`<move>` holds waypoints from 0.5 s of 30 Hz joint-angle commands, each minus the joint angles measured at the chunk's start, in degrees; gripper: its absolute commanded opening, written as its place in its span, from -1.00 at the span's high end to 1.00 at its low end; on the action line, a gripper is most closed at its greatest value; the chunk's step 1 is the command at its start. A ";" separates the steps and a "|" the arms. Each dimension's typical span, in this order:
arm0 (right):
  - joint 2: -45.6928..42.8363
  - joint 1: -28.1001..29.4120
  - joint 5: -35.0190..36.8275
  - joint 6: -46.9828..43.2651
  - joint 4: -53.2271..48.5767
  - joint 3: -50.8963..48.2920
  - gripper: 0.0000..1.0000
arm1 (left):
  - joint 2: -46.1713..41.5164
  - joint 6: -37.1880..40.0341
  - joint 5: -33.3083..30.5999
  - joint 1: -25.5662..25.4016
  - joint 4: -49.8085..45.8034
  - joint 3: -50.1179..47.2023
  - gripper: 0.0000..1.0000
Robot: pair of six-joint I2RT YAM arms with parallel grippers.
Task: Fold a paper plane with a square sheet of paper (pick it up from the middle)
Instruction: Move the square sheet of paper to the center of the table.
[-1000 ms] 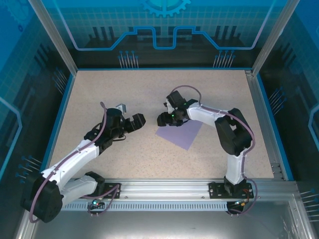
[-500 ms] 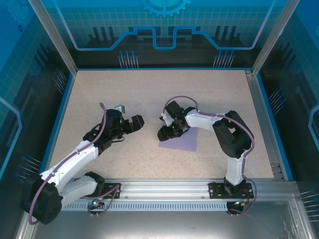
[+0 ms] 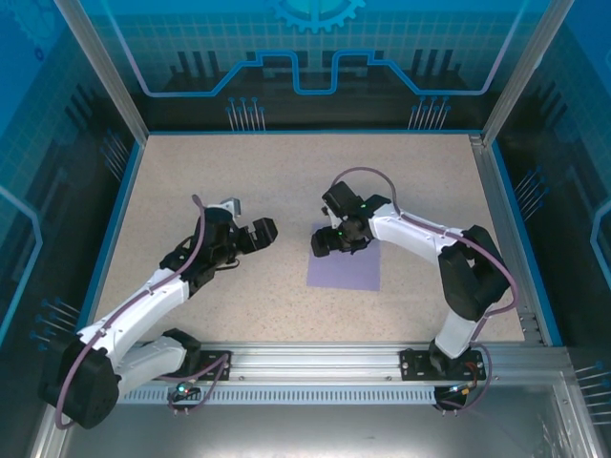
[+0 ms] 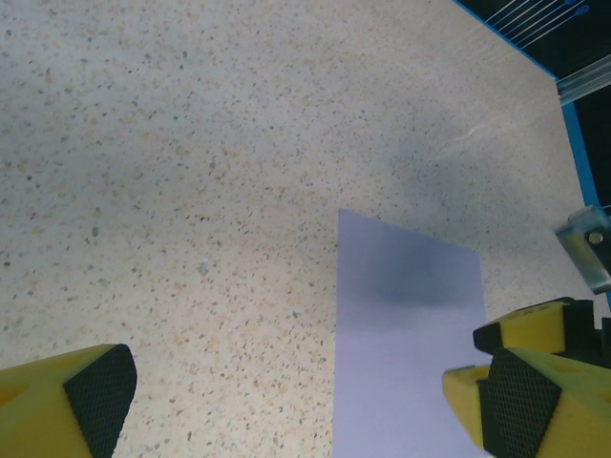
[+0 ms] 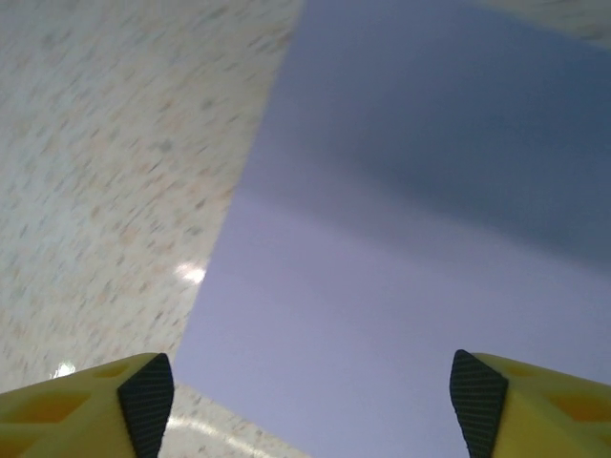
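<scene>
Right gripper [image 3: 327,240], jaws wide and empty over the far edge of the square sheet of paper [image 3: 346,269], had just released it, squared up but unfolded.

My gripper [image 5: 310,410] stands with its two yellow fingers far apart, one in each bottom corner. The black pads [image 5: 145,401] face each other across a wide gap, and nothing is pinched between them. Under that gap lies the pale-purple sheet of paper [image 5: 430,239], resting on the speckled table [image 5: 105,162]. The sheet's left edge slants from the top down toward the finger at the lower left. A soft, darker shadow crosses its upper part. Two small bright glints sit on the table beside that edge, and the speckles look blurred.
</scene>
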 commanded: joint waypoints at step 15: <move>13.98 0.09 9.00 4.46 -8.89 7.46 -0.69 | 7.71 5.89 7.03 0.04 1.97 3.91 -0.97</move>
